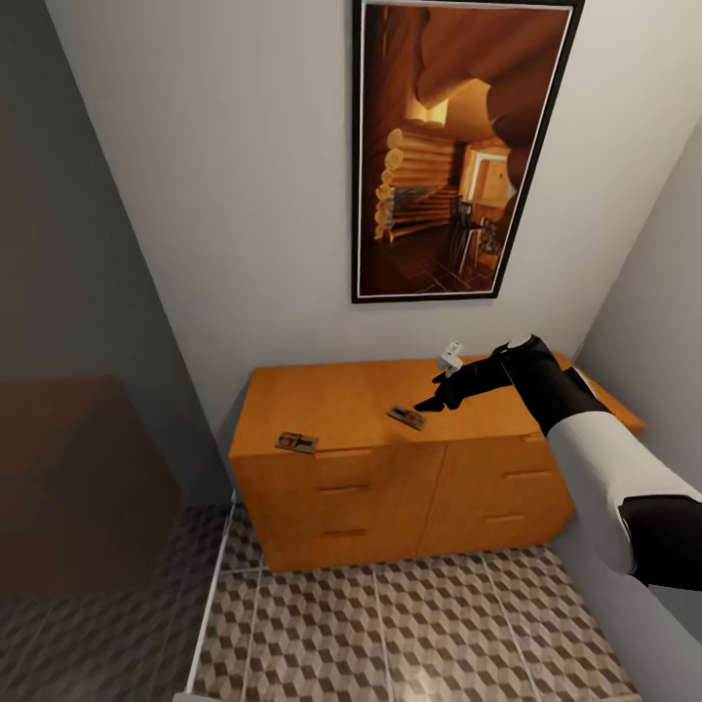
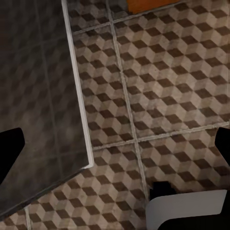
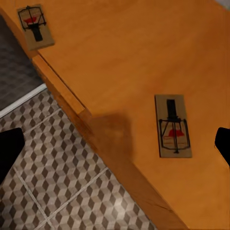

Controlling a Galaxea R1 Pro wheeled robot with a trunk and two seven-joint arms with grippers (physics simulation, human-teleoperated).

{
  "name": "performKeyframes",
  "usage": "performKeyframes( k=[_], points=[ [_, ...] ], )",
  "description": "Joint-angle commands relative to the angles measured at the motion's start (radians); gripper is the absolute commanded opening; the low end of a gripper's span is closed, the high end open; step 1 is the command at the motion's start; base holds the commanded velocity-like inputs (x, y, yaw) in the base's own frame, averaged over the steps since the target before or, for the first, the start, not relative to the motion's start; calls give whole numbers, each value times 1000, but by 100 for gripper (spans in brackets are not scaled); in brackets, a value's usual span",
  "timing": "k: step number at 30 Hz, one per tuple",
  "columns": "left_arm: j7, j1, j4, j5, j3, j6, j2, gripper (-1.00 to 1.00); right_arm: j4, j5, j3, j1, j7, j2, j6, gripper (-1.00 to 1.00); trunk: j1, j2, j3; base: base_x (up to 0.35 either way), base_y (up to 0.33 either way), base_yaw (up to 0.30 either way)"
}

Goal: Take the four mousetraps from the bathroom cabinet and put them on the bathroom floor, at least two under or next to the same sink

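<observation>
Orange-brown wooden cabinet [image 1: 351, 458] against white wall, flat top carrying two small brown wooden mousetraps: one [image 1: 295, 443] at front left corner, one [image 1: 407, 417] mid-top just beside black right gripper [image 1: 426, 404], fingers spread, holding nothing; left gripper [image 2: 115, 143] open over cube-patterned tiled bathroom floor [image 2: 167, 96].

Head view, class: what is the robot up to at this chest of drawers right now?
The robot stands before the cabinet with its right gripper reaching over the top, open, just above one mousetrap near the middle. A second mousetrap lies at the top's front left edge. Neither trap is held yet. The left gripper hangs open over the patterned bathroom floor, carrying nothing. No trap shows on the floor in these views.
</observation>
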Motion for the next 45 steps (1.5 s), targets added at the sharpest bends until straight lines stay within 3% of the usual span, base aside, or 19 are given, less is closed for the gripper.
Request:
performKeyframes(
  k=[1,13,33,45],
  points=[
    [2,-1,3,5,-8,-4,-1,100,-1,1,3,-1,3,-1,9,100,1,-2,-2,236,193,0],
    [2,-1,3,5,-8,-5,-1,100,21,1,3,-1,3,-1,5,100,1,-2,-2,102,83,0],
    [2,-1,3,5,-8,-5,-2,100,90,3,-3,0,-19,-4,-77,100,1,-2,-2,4,3,0],
    [2,-1,3,5,-8,-4,-2,100,93,-2,-4,0,-20,-32,-85,100,1,-2,-2,0,0,0]
  ],
)
